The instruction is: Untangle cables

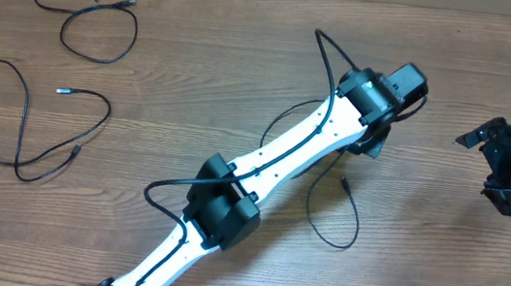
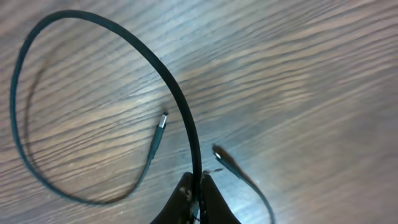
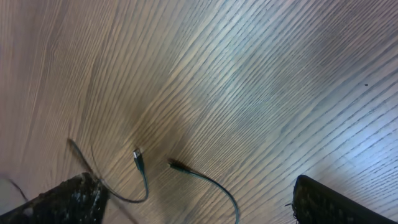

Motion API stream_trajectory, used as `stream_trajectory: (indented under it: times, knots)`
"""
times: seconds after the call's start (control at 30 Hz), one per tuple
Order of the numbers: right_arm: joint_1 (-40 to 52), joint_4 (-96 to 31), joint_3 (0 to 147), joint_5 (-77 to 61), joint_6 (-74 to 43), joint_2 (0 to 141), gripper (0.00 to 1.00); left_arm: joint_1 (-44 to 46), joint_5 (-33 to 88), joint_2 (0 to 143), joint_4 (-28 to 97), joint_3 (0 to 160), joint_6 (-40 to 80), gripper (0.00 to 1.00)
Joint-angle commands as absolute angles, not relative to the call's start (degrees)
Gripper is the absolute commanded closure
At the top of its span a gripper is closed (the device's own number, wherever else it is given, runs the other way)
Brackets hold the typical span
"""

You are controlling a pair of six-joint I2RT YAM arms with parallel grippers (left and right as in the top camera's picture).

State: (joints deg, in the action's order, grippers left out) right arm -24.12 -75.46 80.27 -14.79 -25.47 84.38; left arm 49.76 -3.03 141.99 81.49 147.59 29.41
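A thin black cable (image 2: 124, 37) is pinched between the fingertips of my left gripper (image 2: 199, 198), which is shut on it. From there it arcs up and round in a wide loop to a metal-tipped plug (image 2: 163, 121); a second plug end (image 2: 217, 151) lies close by. From overhead, the left gripper (image 1: 370, 141) stands right of centre, with that cable's loop (image 1: 332, 238) on the table below it. Two more cables lie apart at the far left: one (image 1: 95, 18) at the top, one (image 1: 28, 125) lower. My right gripper (image 1: 508, 172) stands open at the right edge, holding nothing.
The left arm (image 1: 262, 168) crosses the wooden table (image 1: 193, 96) diagonally from the bottom edge, with its own thicker black lead along it. In the right wrist view, two cable ends (image 3: 138, 155) (image 3: 180, 167) lie on the wood between the open fingers (image 3: 68, 199).
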Motion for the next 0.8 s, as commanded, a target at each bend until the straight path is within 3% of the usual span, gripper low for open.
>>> stream_trajectory:
  times: [0.0, 0.4, 0.77]
  knots:
    - [-24.12, -75.09, 81.12, -14.59, -25.63, 84.01, 0.00, 49.41, -1.80, 142.67, 83.40, 154.89, 28.47, 0.96]
    - [-24.12, -75.09, 81.12, -14.57, -25.63, 84.01, 0.00, 48.95, -4.27, 142.39, 93.23, 180.09, 29.80, 0.96]
    - [-24.12, -75.09, 81.12, -14.57, -25.63, 84.01, 0.00, 47.53, -7.99, 131.24, 94.94, 180.02, 30.35, 0.96]
